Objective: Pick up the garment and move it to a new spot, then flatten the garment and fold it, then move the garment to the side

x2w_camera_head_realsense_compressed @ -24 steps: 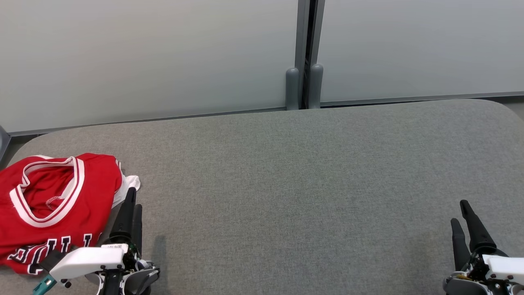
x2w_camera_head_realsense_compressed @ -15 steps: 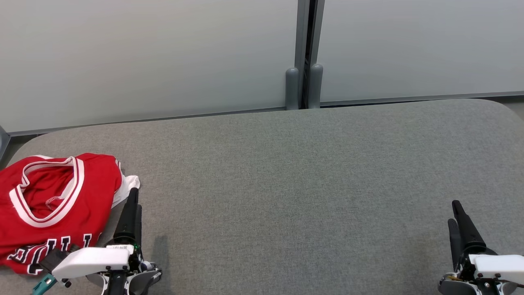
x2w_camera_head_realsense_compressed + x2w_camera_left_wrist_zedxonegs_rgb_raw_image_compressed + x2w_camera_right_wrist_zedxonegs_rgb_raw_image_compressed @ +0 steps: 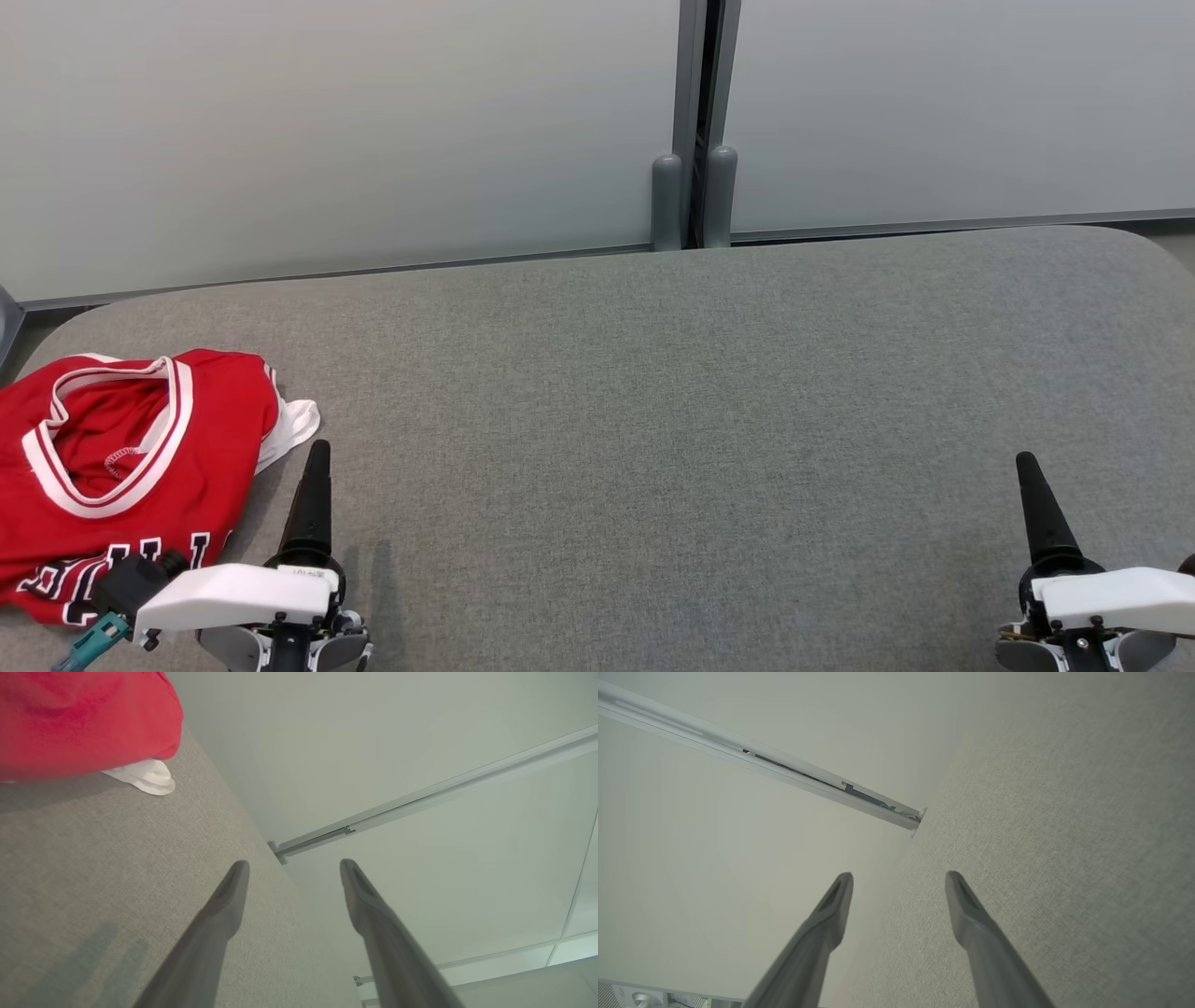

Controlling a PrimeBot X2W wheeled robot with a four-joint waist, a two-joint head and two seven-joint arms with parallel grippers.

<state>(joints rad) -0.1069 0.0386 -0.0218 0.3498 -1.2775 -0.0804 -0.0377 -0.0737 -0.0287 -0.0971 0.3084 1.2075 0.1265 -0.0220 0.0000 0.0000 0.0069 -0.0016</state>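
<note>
Left tool (image 3: pixel 294 863) and right tool (image 3: pixel 899 874) both wide, empty; garment (image 3: pixel 140 467) cut off at head view's edge

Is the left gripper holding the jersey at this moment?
No, the left gripper is open with nothing between its fingers, and the jersey lies clear of them.

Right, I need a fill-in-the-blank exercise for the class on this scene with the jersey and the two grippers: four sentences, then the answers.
1. The jersey is mostly ____ with white trim.
2. In the head view it lies on the ____ side of the grey table.
3. The left gripper and the right gripper both have their jaws ____, holding nothing.
4. The gripper nearer the jersey is the ____ one.

Missing words: red; left; open; left.
</note>
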